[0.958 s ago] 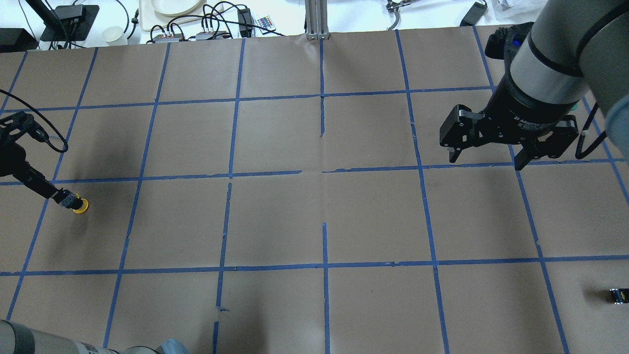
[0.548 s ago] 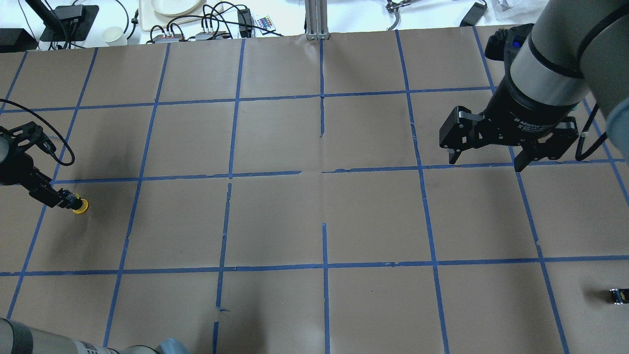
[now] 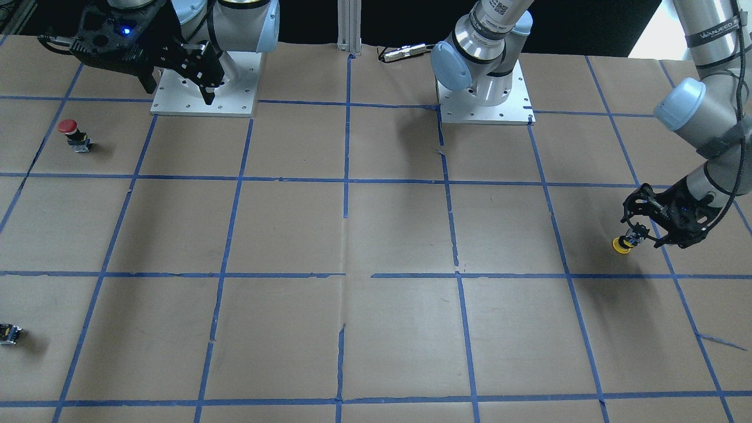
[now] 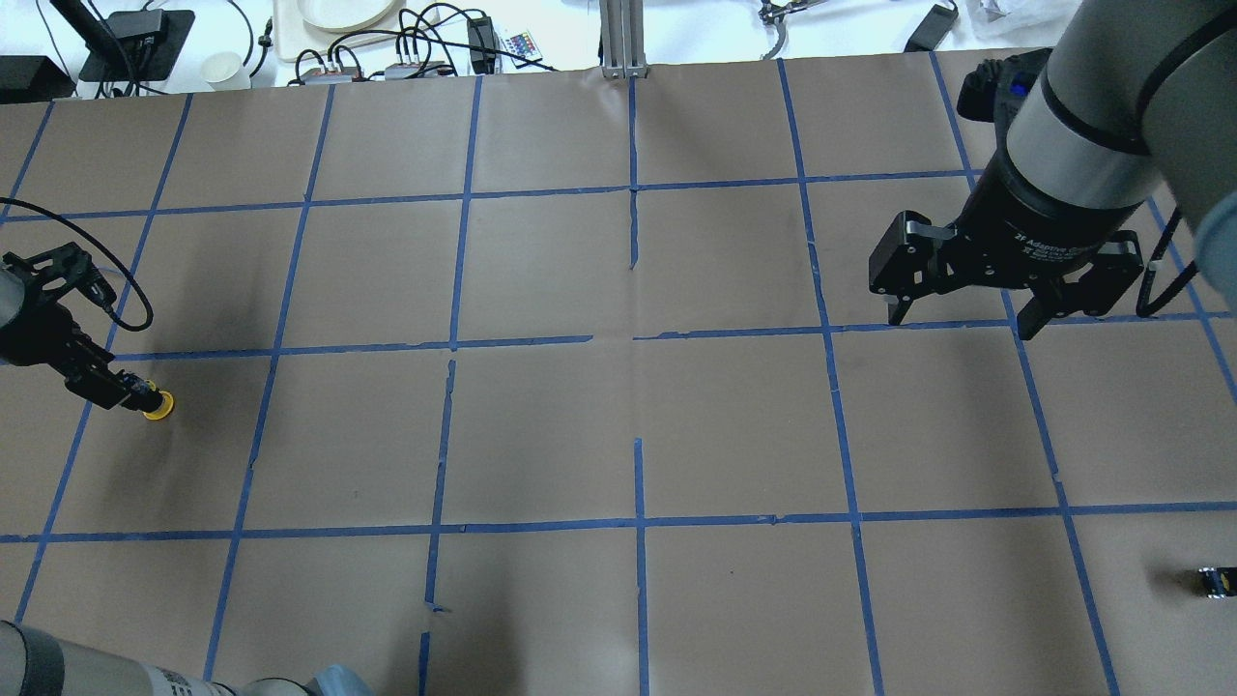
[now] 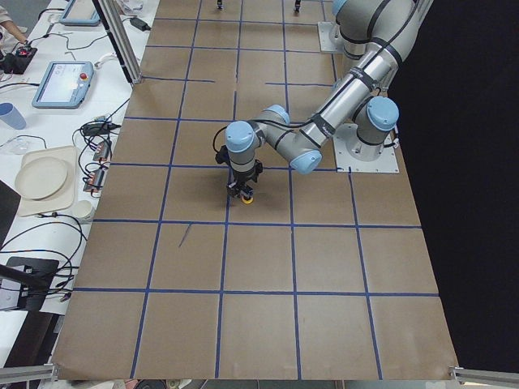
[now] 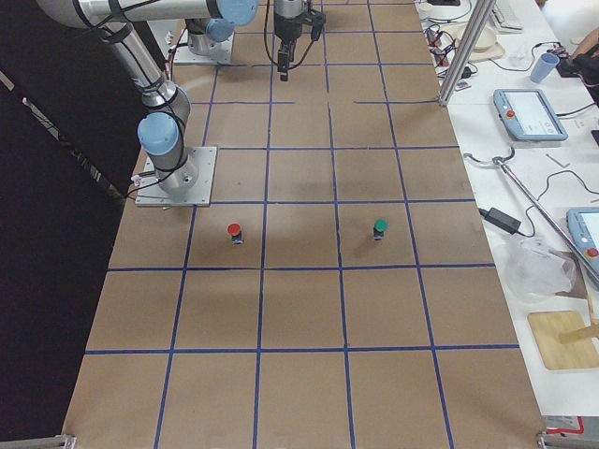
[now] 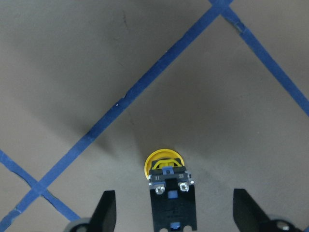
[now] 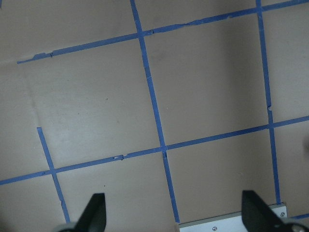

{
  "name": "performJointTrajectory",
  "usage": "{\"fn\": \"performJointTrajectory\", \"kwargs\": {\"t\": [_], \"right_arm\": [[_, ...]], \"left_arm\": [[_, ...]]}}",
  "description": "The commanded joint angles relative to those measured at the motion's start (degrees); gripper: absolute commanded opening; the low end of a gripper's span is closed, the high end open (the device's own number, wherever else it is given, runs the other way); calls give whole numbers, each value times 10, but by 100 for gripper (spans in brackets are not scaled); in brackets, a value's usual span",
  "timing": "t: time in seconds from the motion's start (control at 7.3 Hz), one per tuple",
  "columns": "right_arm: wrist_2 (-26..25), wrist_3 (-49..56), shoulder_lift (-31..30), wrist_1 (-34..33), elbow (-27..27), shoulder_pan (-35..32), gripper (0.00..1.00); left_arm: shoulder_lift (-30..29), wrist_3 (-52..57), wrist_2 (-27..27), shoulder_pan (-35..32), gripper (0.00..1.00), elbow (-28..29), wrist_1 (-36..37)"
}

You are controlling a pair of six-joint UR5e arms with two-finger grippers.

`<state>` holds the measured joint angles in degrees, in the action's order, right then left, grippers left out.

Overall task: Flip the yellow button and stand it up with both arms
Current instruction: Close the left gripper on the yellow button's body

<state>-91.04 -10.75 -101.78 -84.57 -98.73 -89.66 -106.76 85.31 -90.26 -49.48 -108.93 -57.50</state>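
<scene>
A: The left gripper (image 3: 637, 234) is low at the right edge of the front view, pointing straight down over the brown paper (image 3: 282, 229); what's it got?

B: Nothing clamped; its wrist view shows the fingers (image 7: 108, 212) spread wide; the yellow button (image 7: 170, 186) sits in the gap between them, with paper showing on either side; they're clear of it.

A: And how does the button lie?

B: Black-and-grey body toward the gripper, yellow cap pointing away; in the overhead view it's at the far left, mid-height, just under a blue tape line (image 4: 290, 349), resting on the paper; whether it's flat on its side or propped at an angle, I cannot tell.

A: Over to the right gripper (image 4: 960, 325), then.

B: Raised above the paper, upper right of the overhead view; released, fingertips wide apart; its own camera takes in paper, tape and a corner of a white base plate (image 8: 231, 226) at the bottom edge.

A: Other bits about?

B: A red button (image 3: 74, 135) stands at the upper left of the front view; a tiny black-and-yellow block (image 3: 9, 333) lies at that view's lower left edge; a green button (image 6: 379, 227) stands mid-frame in the right-side view, well apart from the yellow one.
</scene>
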Motion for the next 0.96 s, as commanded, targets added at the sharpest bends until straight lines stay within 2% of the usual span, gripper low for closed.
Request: {"fn": "performJointTrajectory", "kwargs": {"t": [0.0,0.82], "right_arm": [[0,0,0,0,-1,1,100],[8,-1,-5,-7,-1,-2,100]], "left_arm": [[-2,9,0,0,62,-3,-1],[-6,10,-7,0,62,-1,0]]}}
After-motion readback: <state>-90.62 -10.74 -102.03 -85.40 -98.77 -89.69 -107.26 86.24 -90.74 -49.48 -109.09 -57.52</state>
